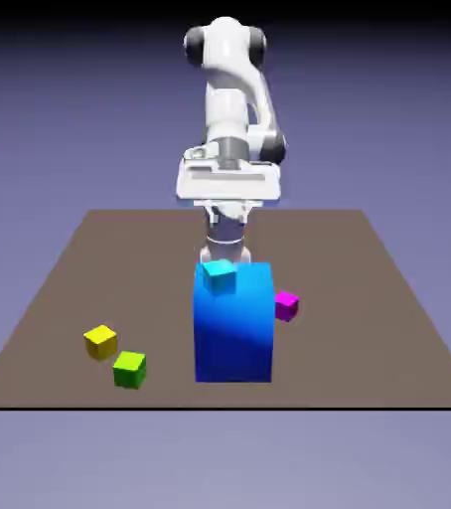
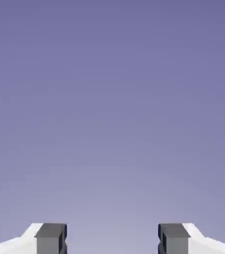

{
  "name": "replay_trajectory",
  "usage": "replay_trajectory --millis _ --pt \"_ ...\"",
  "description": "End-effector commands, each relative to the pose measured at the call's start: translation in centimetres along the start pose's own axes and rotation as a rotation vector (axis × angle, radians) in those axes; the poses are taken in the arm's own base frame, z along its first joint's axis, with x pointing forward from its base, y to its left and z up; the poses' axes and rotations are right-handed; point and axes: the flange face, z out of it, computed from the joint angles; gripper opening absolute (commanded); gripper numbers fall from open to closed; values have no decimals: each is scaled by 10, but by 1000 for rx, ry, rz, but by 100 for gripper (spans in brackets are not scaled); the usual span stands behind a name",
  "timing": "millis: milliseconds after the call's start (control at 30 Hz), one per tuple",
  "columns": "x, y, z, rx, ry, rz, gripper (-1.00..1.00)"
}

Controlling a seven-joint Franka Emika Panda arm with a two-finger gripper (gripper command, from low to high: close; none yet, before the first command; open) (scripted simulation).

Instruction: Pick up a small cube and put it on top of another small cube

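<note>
My end effector (image 2: 112,239) spread wide, gripping nothing
The small magenta cube (image 1: 286,306) sits on the brown rectangular worktop (image 1: 369,348), near the big blue curved-top block (image 1: 233,333), on the exterior view's right.

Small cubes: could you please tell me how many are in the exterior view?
4: yellow and green at the exterior view's left, magenta to the right of the blue block, cyan at the block's upper edge. More could be hidden behind the block.
</note>
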Motion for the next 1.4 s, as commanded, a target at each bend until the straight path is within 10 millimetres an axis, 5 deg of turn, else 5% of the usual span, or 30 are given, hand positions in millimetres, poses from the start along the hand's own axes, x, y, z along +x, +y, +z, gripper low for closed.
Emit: replay_trajectory --millis 0,233,500,733,1000,1133,1267,1300,1367 --pt "-8 -7 12 -23 -47 -14 0" --pt "-81 -48 90 -199 -358 -128 0" --pt "-200 -71 156 -444 -676 -301 0" --pt "-301 -33 174 -769 -901 -573 0" --pt "-390 21 165 -1147 -1076 -903 0" --pt "-403 39 157 -1259 -1097 -1013 0" --pt "-416 99 171 -1259 -1097 -1013 0" --pt "-416 99 171 -1259 -1097 -1013 -100" --pt "-413 82 168 -1260 -1095 -1012 -100"
